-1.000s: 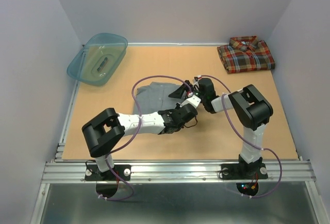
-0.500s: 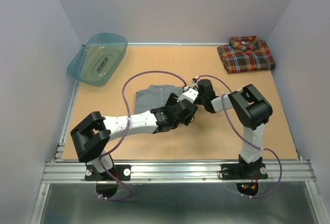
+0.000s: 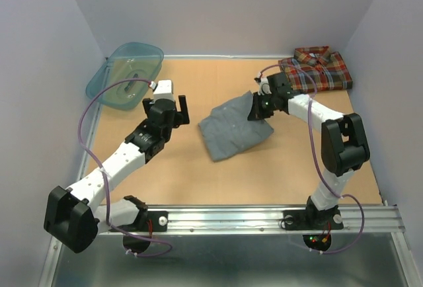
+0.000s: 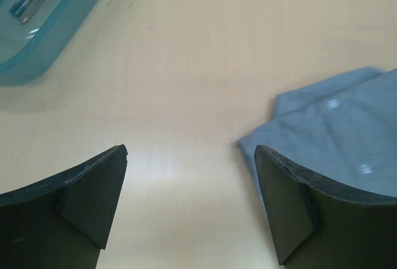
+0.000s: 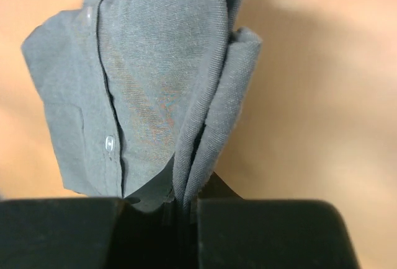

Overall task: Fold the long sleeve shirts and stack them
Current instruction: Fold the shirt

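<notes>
Grey shirt, folded, mid-bench: pinched by right hand; left hand wide, empty. Advised: carry low (folds may sag), land squarely on plaid shirt, far right corner.

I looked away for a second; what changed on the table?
The left fingers opened and drew back left, toward the basin. The right fingers shut on the grey shirt and pulled it right, toward the plaid shirt. Basin and plaid shirt stayed put.

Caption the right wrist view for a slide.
Right gripper shut on a bunched edge of the grey shirt, tan table beyond.
</notes>
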Available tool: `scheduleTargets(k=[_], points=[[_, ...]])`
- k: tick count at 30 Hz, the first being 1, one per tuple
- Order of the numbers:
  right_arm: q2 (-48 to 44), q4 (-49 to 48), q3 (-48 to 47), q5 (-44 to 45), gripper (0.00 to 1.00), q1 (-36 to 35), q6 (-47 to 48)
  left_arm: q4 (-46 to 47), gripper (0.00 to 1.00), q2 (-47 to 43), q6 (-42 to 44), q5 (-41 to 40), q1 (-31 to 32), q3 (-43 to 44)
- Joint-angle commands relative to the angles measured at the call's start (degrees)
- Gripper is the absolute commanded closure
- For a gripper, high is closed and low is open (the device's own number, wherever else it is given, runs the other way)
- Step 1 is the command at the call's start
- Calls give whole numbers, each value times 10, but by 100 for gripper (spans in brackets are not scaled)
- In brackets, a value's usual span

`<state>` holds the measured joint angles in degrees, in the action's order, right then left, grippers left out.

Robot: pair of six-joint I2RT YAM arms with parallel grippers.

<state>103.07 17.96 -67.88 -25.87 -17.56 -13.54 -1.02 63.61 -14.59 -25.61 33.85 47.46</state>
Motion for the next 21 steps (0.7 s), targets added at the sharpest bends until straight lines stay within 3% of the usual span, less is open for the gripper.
scheduleTargets(k=[1,6,14,18,21], points=[[-22,225,-155,149,96,5,212,-3,4,-2,-28,-2,-48,-28],[-31,298,-275,295,97,9,315,0,5,12,-59,-7,-68,-38],[-8,354,-470,645,99,8,381,6,5,21,-60,-20,-69,-44],[-8,340,-473,723,99,3,403,6,5,20,-61,-26,-69,-46],[-9,318,-396,728,99,-11,398,7,5,25,-61,-25,-69,-44]])
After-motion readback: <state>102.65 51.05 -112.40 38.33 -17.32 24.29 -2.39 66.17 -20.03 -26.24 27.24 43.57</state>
